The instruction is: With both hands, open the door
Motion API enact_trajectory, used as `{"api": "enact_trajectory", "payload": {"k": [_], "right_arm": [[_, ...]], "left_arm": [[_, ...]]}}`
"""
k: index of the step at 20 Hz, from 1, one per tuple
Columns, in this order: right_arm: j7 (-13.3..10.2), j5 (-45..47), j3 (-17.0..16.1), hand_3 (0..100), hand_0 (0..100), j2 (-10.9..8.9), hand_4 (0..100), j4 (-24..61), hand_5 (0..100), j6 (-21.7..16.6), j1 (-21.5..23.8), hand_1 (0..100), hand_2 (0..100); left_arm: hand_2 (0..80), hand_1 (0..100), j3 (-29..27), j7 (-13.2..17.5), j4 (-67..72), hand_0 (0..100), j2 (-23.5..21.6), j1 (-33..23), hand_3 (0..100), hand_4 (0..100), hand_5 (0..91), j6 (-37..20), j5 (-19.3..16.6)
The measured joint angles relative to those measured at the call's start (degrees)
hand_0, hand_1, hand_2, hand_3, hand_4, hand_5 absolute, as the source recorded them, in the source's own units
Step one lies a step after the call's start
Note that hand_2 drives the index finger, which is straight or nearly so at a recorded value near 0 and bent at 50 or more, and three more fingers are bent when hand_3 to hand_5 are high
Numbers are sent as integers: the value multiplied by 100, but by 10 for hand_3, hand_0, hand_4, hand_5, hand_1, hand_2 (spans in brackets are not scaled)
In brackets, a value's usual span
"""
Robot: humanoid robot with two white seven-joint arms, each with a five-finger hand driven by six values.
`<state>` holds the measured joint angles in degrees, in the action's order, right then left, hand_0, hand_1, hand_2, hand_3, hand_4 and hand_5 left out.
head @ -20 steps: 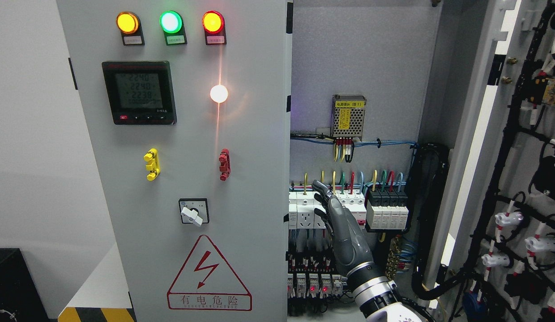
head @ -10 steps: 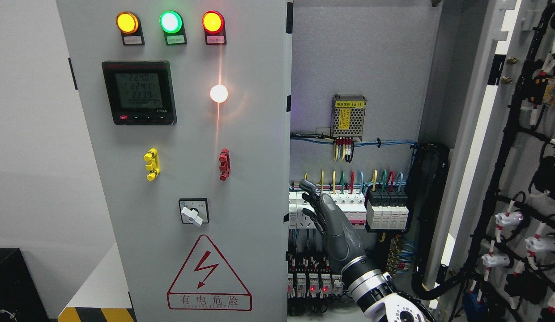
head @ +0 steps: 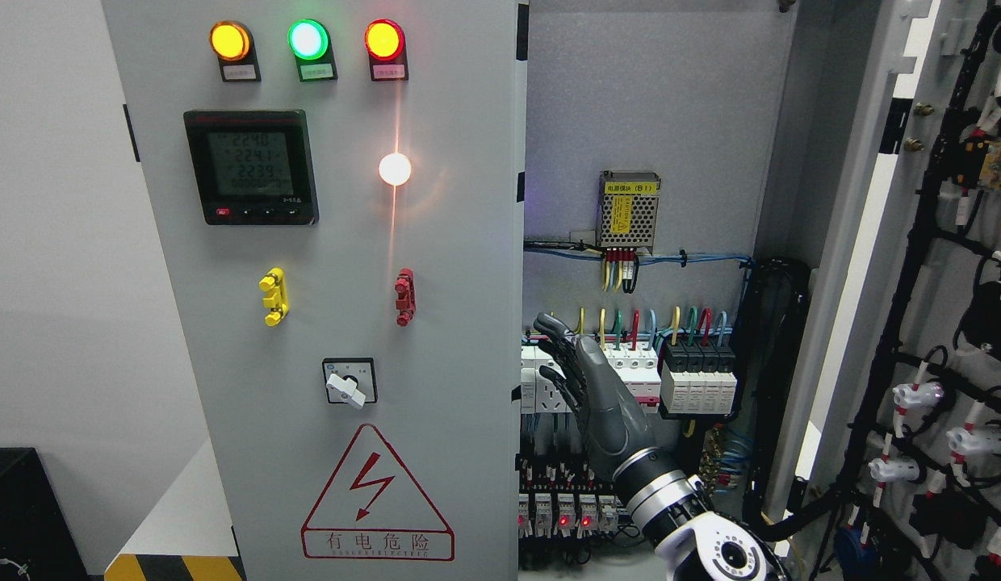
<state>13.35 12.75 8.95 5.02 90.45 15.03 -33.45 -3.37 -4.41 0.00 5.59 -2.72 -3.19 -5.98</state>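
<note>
since the earlier frames the right hand (head: pixel 585 379) had slid left toward the left door (head: pixel 347 323), its forearm rising further into view at the bottom edge; everything else had stayed put. its fingers (head: pixel 553 331) were stretched out and relaxed, gripping nothing, fingertips just beside the door's free edge and in front of the white breakers (head: pixel 541 379) inside the cabinet. the left door stood closed or nearly so, while the right door (head: pixel 936 323) was swung wide open, its inner face lined with black cable looms, well apart from the left door. on the left door the warning triangle (head: pixel 377 492) read "有电危险"; above it sat a rotary switch (head: pixel 349 382), and higher up the meter (head: pixel 251 167) showed digits near 2240, 2241 and 2239. three lamps, amber (head: pixel 230 41), green (head: pixel 307 39) and red (head: pixel 384 39), glowed at the door's top. to the door's right, a perforated power supply (head: pixel 628 211) carried a yellow label with chinese characters too small to read surely.
</note>
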Motion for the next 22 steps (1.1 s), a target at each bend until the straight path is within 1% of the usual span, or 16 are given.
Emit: {"api": "enact_trajectory", "payload": {"k": [3,7,10,14,17,22], "right_arm": [[27,143,-10,0,0,-7,0,-45,0,72,-69,0,0],[299,241,-20,0,0,-12,0,-110,0,116,-150,0,0],[411,278,-44,0,0,-16,0,-151,0,118,-191,0,0],[654,306,-87,0,0,-20,0,-211,0,119,-247,0,0],[722,319,-123,0,0,-22,0,-259,0,119,-275,0,0],[751,453,-185,0,0,-27,0,-384,0,127,-344,0,0]], "left_arm": [[0,0,0,19,0,0,0,0,0,0,0,-4,0],[0,0,1,24,0,0,0,0,0,0,0,-16,0],[0,0,0,30,0,0,0,0,0,0,0,-16,0],[0,0,0,32,0,0,0,0,0,0,0,-3,0],[0,0,1,33,0,0,0,0,0,0,0,0,0],[0,0,-1,35,0,0,0,0,0,0,0,1,0]]}}
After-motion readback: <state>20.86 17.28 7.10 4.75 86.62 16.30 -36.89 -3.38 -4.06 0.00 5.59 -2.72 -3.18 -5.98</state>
